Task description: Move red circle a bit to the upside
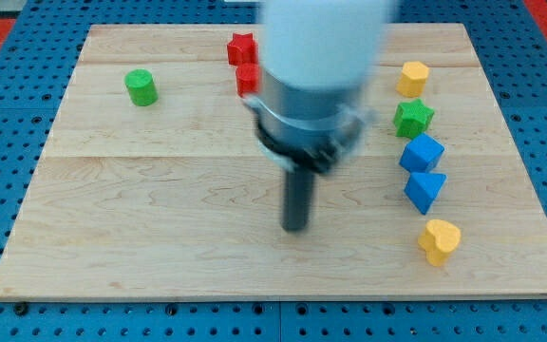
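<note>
The red circle lies near the view's top centre, partly hidden behind the arm's pale body. A red star sits just above it, close or touching. My tip rests on the board in the middle, well below and a little right of the red circle, apart from every block.
A green cylinder stands at the upper left. Down the right side lie a yellow block, a green star, a blue cube, a blue triangle and a yellow heart. The wooden board sits on blue pegboard.
</note>
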